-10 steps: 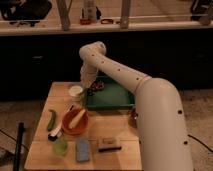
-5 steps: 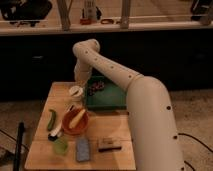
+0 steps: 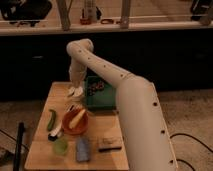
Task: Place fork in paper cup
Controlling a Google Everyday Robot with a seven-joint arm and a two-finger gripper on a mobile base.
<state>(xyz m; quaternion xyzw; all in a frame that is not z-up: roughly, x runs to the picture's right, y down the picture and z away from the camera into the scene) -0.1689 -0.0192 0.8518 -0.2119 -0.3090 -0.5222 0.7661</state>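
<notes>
Our gripper [image 3: 75,91] hangs at the far left of the pale wooden table [image 3: 40,150], right over the small white paper cup [image 3: 70,107], which sits beside the red bowl [image 3: 75,121]. We cannot pick out the slim pale fork, but the claw is nearly closed, just starting to open. We judge the delivery close to done, with the release and pull-back left. A green tray [image 3: 102,95] sits to the right; behind runs a dark counter [image 3: 150,27].
</notes>
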